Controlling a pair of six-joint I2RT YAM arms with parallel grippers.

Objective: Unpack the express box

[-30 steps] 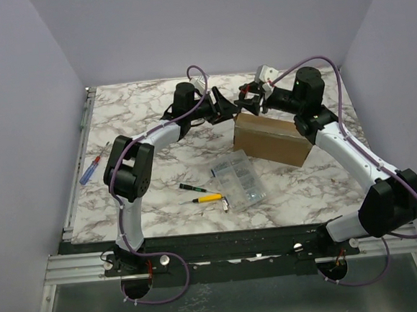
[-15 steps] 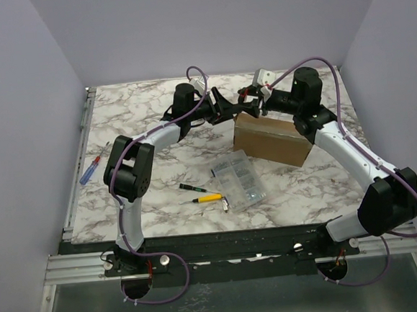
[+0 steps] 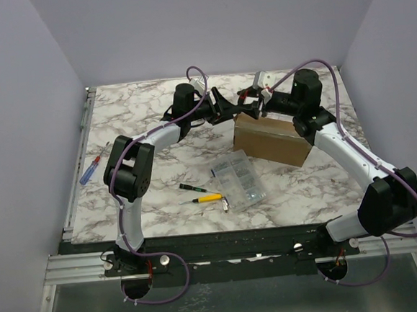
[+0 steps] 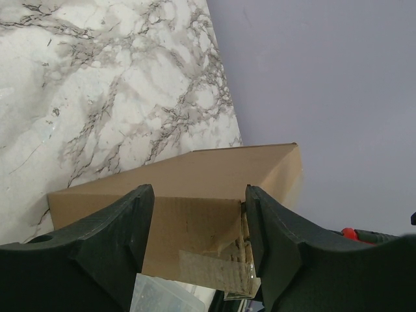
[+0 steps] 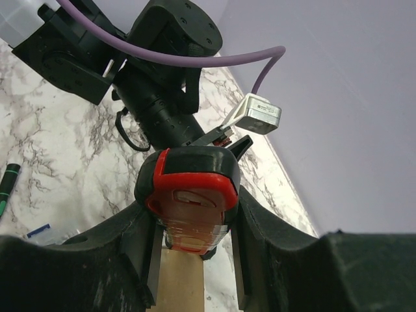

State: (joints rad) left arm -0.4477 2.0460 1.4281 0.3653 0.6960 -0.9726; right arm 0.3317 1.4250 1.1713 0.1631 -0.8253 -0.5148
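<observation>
The express box [image 3: 271,140] is a closed brown cardboard box at the back right of the table. My left gripper [image 3: 225,108] is open at its far left end. In the left wrist view the open fingers [image 4: 123,221] frame the box's end face [image 4: 182,218], which has clear tape [image 4: 214,270] on it. My right gripper [image 3: 252,100] is shut on a red and black box cutter [image 5: 190,188] above the same far corner. The box [image 5: 179,283] shows just below the cutter.
A clear plastic compartment case [image 3: 237,181] lies in front of the box. A yellow-handled screwdriver [image 3: 206,197] and a green one [image 3: 189,188] lie to its left. A blue and red tool [image 3: 88,169] lies at the left edge. The back wall is close behind both grippers.
The right wrist has shifted slightly at the box's far corner, still holding the cutter. The left arm has hardly moved.
</observation>
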